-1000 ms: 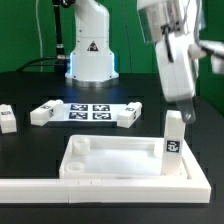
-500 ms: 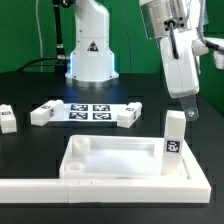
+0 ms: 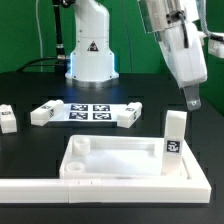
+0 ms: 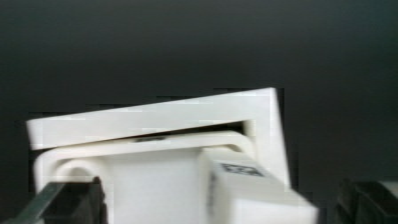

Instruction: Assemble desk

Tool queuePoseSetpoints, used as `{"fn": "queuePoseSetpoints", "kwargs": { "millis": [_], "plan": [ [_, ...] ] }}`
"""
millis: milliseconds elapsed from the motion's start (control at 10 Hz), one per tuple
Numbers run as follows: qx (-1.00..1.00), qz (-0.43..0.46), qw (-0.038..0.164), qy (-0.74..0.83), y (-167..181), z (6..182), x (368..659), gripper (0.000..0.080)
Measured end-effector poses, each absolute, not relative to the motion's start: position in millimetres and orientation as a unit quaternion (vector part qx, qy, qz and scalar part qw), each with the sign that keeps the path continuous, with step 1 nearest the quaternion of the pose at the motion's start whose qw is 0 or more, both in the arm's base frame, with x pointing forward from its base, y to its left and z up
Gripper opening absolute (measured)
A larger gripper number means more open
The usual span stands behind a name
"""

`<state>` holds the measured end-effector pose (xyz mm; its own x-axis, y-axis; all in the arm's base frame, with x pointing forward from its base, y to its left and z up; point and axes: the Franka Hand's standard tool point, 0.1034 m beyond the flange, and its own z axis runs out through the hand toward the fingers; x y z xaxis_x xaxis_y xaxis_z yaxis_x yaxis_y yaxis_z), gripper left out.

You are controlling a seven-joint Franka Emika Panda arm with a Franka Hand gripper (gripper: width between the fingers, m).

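The desk's white tray-like top [image 3: 115, 153] lies at the front of the table. One tagged leg [image 3: 174, 133] stands upright in its corner on the exterior view's right. My gripper [image 3: 192, 100] hangs open above and to the right of that leg, touching nothing. In the wrist view the same leg [image 4: 178, 185] and the top's corner [image 4: 178, 118] lie below my gripper [image 4: 214, 208], whose dark fingers [image 4: 63, 195] stand wide apart on either side. Three loose legs lie on the table: one [image 3: 8, 118] at the far left, one [image 3: 42, 113] and one [image 3: 127, 116] beside the marker board.
The marker board [image 3: 86, 112] lies flat behind the desk top. A long white border bar [image 3: 100, 188] runs along the front edge. The robot's base [image 3: 90, 50] stands at the back.
My gripper has risen a little. The leg and the other parts have stayed put.
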<state>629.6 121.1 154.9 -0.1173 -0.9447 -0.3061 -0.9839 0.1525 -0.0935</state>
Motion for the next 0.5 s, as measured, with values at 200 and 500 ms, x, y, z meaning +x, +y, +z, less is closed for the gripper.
{"fn": "queuePoseSetpoints", "kwargs": {
  "millis": [200, 500],
  "plan": [
    [-0.652, 0.073, 0.144, 0.74, 129.8, 157.8, 626.7, 0.0649],
    [-0.686, 0.066, 0.146, 0.71, 129.8, 156.0, 625.6, 0.0649]
  ]
}}
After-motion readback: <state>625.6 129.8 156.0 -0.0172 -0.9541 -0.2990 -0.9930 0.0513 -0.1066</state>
